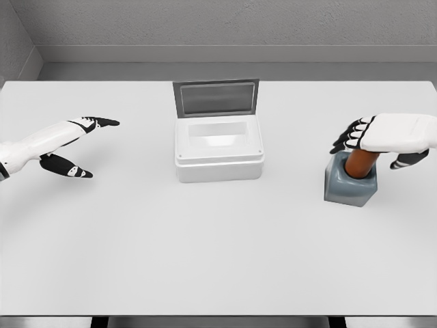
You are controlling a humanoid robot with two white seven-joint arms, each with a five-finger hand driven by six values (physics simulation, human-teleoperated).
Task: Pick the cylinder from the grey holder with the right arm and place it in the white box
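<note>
A brown cylinder point(360, 164) stands upright in the grey holder point(350, 188) on the right side of the table. My right hand point(369, 153) hovers directly over it, palm covering the cylinder's top. Its black-tipped fingers point(348, 137) droop to the left of the cylinder and its thumb point(410, 159) hangs to the right, neither wrapped around it. The white box point(218, 154) sits at the table's centre with its lid up, and its inside looks empty. My left hand point(94, 147) rests open at the far left, holding nothing.
The box's raised grey lid point(216, 98) stands at its far edge. The white table point(205, 246) stretches wide between box and holder. A grey wall runs behind the table.
</note>
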